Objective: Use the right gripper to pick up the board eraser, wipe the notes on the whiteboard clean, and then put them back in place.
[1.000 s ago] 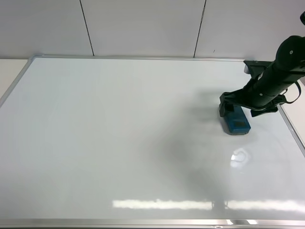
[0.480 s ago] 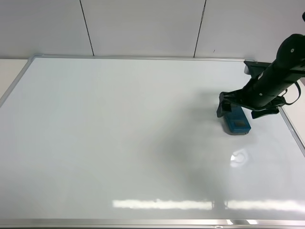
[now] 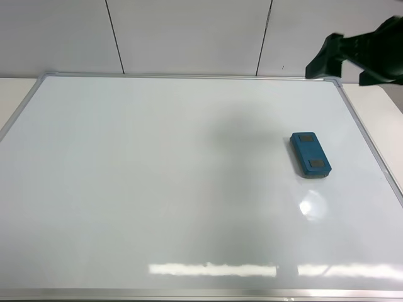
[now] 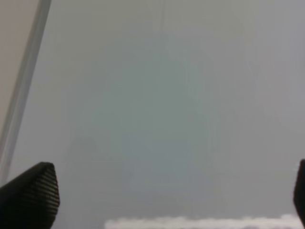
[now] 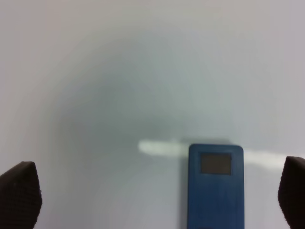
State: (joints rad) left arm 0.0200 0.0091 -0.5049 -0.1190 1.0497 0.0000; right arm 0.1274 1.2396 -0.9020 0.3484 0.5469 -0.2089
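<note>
In the exterior high view, the board eraser (image 3: 310, 154) lies flat on the whiteboard (image 3: 157, 189), right of center; the right end effector (image 3: 334, 53) hovers blurred at upper right. Both wrist views show end effectors spread apart, grasping nothing.

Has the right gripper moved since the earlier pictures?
Yes. The right gripper has lifted off the board eraser and withdrawn past the whiteboard's far right corner.

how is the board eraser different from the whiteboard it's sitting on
The board eraser is a small teal-blue block with two dark grey patches; the whiteboard is large, glossy white, with a thin silver frame. The eraser stands proud of the surface; the whiteboard lies flat beneath it. Both are rectangular.
</note>
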